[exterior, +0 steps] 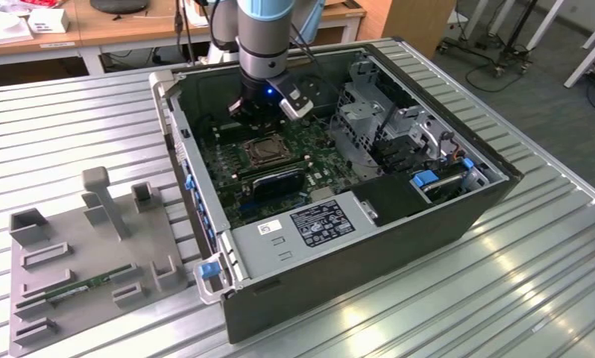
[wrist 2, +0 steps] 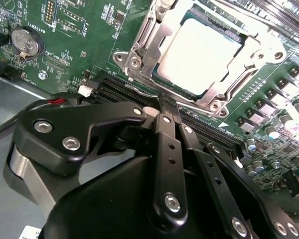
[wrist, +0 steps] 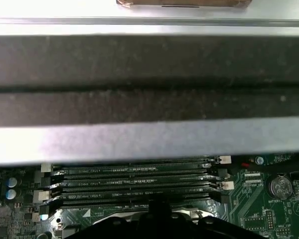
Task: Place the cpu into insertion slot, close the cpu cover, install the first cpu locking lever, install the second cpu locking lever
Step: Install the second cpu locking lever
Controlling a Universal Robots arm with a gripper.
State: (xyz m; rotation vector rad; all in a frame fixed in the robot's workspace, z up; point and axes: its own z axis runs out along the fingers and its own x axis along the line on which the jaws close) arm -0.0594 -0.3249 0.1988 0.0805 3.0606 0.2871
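In the second wrist view the cpu [wrist 2: 197, 50] lies flat in its socket, silvery face up. The cpu cover [wrist 2: 228, 84], a silvery frame, lies down over the chip's edges. A thin metal lever [wrist 2: 142, 35] runs along one side of the cover. My gripper [wrist 2: 164, 105] hovers just beside the socket over the memory slots, its black fingers [wrist 2: 168, 149] together with nothing between them. In the exterior view the gripper [exterior: 250, 123] hangs inside the open computer case just behind the insertion slot [exterior: 265, 151]. Its tip [wrist: 157, 208] also shows in the first wrist view.
Long black memory slots [wrist: 134, 184] lie between the gripper and the dark case wall [wrist: 149, 99]. A coin battery [wrist 2: 25, 41] sits on the green board. A drive cage [exterior: 377, 127] fills the case's right. A grey fixture [exterior: 79, 261] holds a green memory stick [exterior: 89, 286].
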